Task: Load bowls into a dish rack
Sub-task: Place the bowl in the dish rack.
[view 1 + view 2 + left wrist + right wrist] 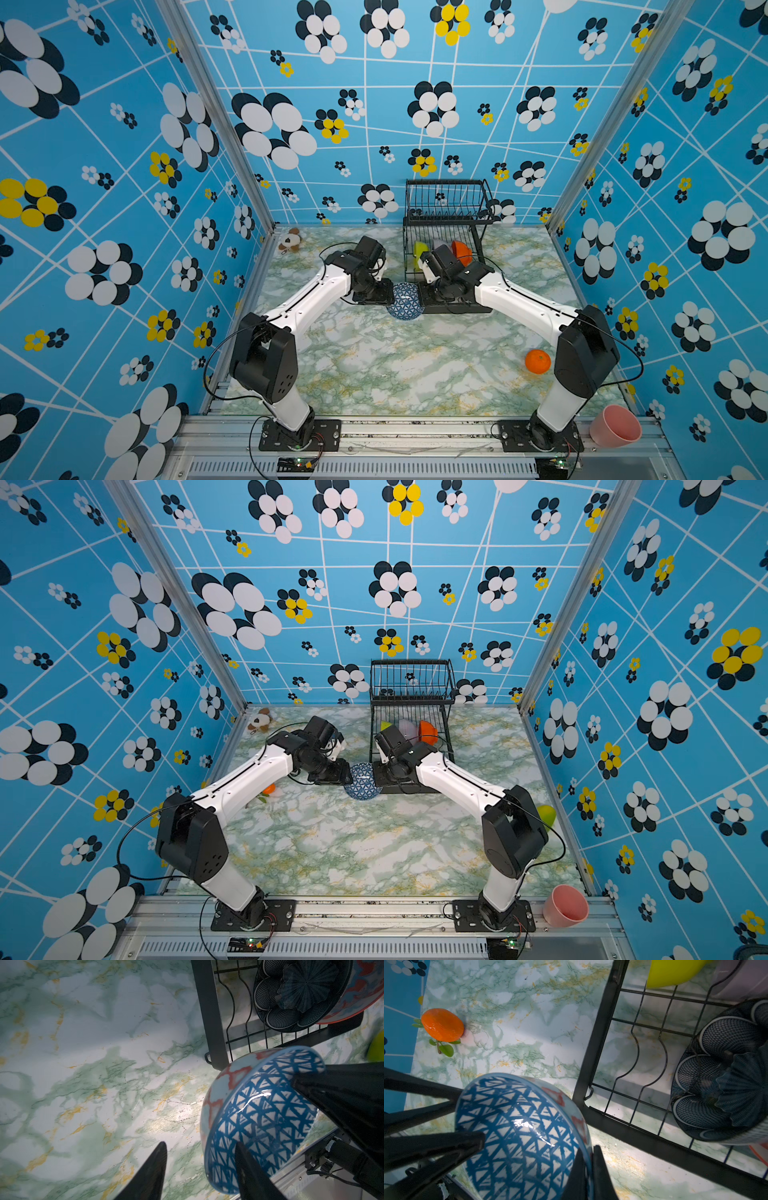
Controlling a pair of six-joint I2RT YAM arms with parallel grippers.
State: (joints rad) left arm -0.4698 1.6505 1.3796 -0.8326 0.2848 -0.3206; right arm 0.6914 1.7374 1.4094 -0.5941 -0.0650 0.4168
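Both arms meet just in front of the dish rack [446,181], at its near left corner. Between them hangs the blue bowl [405,305] [519,1132], patterned with triangles inside, tipped up on its edge over the marbled desk [374,374]. Whether its lower rim touches the desk I cannot tell.

The right jaws are pinched tight on the bowl's rim, one finger inside and one outside. The left jaws stand apart. In the left wrist view one finger lies across the inside of the bowl and the other is out over bare desk, with the rim between them and a clear gap.

Five other bowls sit in the rack's lower tray. The green bowl [670,972], the lilac bowl [737,980] and the orange bowl [461,249] are at the back. The black bowl [295,995] with its flower stands on edge nearer the front, with the red-and-blue bowl [357,991] just behind it. The upper basket holds no bowls.

An orange fruit [537,361] lies near the right arm's elbow. A second one with leaves [442,1024] is on the left side. A pink cup [615,428] lies at the front right edge, and a small plush toy [289,240] sits in the far left corner.
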